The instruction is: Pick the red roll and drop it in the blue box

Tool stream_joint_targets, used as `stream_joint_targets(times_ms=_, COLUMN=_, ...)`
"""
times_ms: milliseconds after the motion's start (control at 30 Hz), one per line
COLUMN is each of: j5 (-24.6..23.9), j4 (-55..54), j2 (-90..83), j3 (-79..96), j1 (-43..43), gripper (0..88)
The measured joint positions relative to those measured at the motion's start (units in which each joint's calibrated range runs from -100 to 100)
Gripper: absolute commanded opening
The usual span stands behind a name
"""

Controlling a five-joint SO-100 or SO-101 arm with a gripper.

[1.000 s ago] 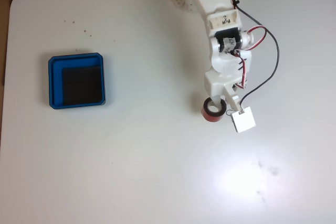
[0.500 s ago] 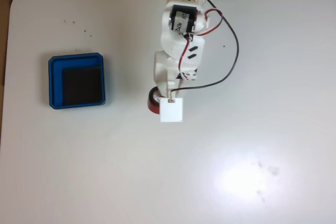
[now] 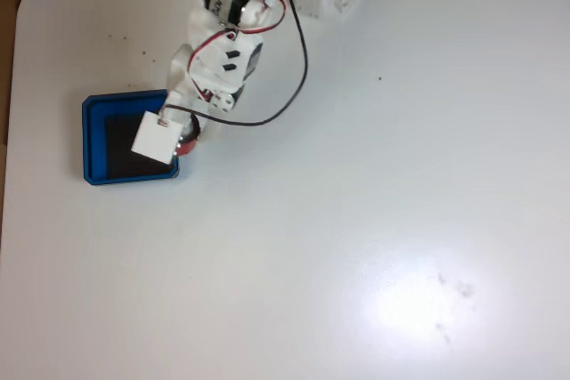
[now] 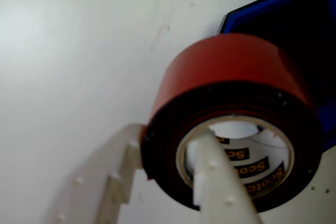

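Observation:
The red roll point(image 4: 231, 61) is held in my gripper point(image 4: 168, 140), which is shut on its wall: one white finger point(image 4: 210, 182) goes through the centre hole and the other finger point(image 4: 121, 182) lies outside on the left. In the fixed view only a sliver of the red roll point(image 3: 189, 143) shows beside the white wrist camera block point(image 3: 156, 140), above the right rim of the blue box point(image 3: 92, 144). In the wrist view the blue box point(image 4: 262, 4) and its black floor lie behind the roll at upper right.
My white arm point(image 3: 218, 51) reaches from the top edge down-left across the white table point(image 3: 356, 220), trailing red and black wires. The table's rounded corner and left edge lie just beyond the box.
The arm has swung left across the table with the red roll in the gripper, from the centre right to the blue box's right rim.

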Motion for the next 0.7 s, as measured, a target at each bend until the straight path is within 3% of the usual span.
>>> stream_joint_targets(times_ms=700, j5=0.0, j4=0.0, j2=19.31, j3=-13.09, j1=12.27, gripper=0.5)
